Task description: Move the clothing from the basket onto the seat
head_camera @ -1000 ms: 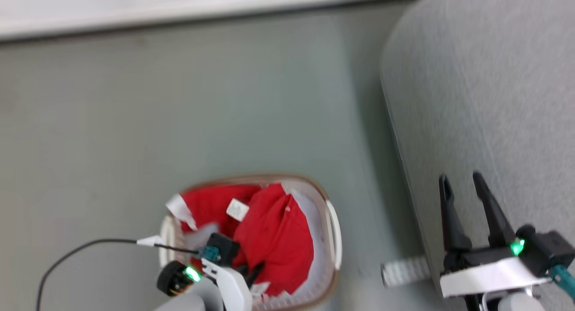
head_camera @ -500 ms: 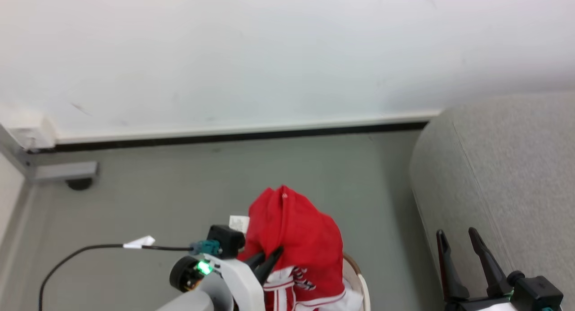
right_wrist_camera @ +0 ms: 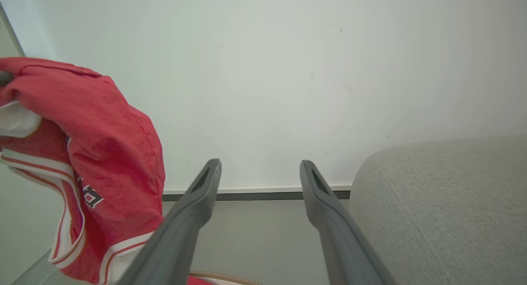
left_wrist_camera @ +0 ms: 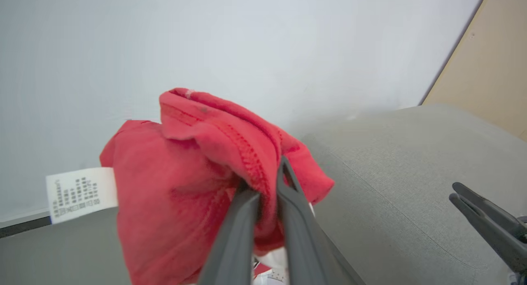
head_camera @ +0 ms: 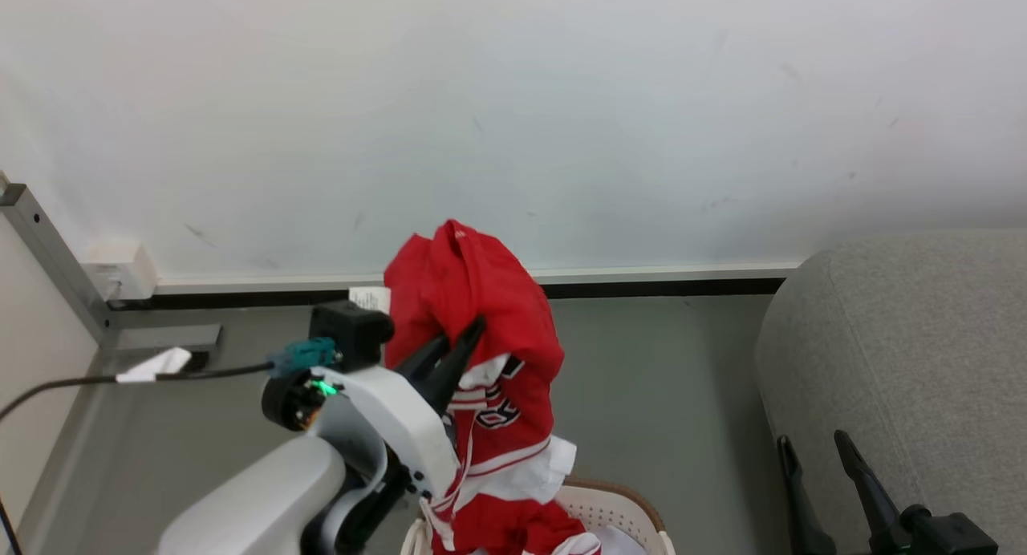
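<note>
Seat (head_camera: 899,354) is lying right of the left jaws, just beside the right jaws. Basket (head_camera: 618,511) is sitting below the left jaws. Clothing (head_camera: 473,322) is hanging from the left jaws, which are pinching nearly shut on a red fold. Right jaws are gaping wide, holding nothing. Probably needing: gripping firm, raising until the hem is clearing the rim, then swinging right over the seat.

Clothing (head_camera: 481,274) hangs from the left tool (head_camera: 461,332) above the basket (head_camera: 618,499) — more seemingly inside; the seat (head_camera: 907,354) lies right, right tool (head_camera: 811,439) at its near edge.
</note>
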Motion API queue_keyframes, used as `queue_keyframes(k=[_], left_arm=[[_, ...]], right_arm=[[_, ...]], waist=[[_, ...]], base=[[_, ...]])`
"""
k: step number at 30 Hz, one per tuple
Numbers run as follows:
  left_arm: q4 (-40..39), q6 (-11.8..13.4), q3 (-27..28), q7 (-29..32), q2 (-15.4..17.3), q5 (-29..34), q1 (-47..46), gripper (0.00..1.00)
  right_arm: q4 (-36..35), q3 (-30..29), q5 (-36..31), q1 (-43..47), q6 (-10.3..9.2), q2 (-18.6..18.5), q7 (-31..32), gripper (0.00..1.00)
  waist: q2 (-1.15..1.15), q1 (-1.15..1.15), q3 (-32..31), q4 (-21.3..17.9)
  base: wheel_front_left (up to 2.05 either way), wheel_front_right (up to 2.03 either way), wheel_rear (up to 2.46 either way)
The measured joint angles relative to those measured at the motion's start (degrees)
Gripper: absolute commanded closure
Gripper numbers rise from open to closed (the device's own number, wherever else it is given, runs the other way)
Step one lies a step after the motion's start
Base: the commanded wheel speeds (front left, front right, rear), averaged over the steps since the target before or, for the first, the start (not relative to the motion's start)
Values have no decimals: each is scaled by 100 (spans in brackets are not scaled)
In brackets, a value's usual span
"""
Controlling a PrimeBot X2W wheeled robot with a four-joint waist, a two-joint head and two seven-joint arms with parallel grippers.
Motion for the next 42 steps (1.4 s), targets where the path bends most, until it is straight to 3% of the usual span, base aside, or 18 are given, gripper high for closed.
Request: queue_keyframes(k=[12, 20, 25, 33, 40, 41, 42], left_arm=[[-759, 413, 98, 243, 209, 15, -155, 100], [-988, 472, -102, 367, 62, 155, -197, 100], [-1016, 471, -187, 382, -30, 170, -213, 100], [-1084, 424, -366, 450, -189, 226, -242, 100], [-1185, 275, -534, 567, -410, 190, -270, 100], [-1179, 258, -543, 567, -419, 176, -270, 100], [-1167, 234, -550, 568, -425, 166, -270, 100]], right_arm=[[-214, 332, -465, 11, 0, -196, 0, 0], [-204, 1363, -782, -396, 0, -325, 0, 0], [148, 2086, -789, -1011, 0, -310, 0, 0], [962, 2223, -1196, -1946, 0, -108, -1, 0], [2251, 2448, -1308, -2644, 0, -13, -1, 0], [2399, 2504, -1254, -2711, 0, -4, 0, 35], [2481, 2570, -1199, -2758, 0, -8, 0, 80]], waist=[[0, 1, -139, -37], [0, 1, -120, -3], [0, 1, -103, -13], [0, 1, -71, 83], [0, 1, -77, 224], [0, 1, -80, 242], [0, 1, -82, 262]], base=[[0, 0, 0], [0, 0, 0], [0, 0, 0], [0, 0, 0], [0, 0, 0], [0, 0, 0], [0, 0, 0]])
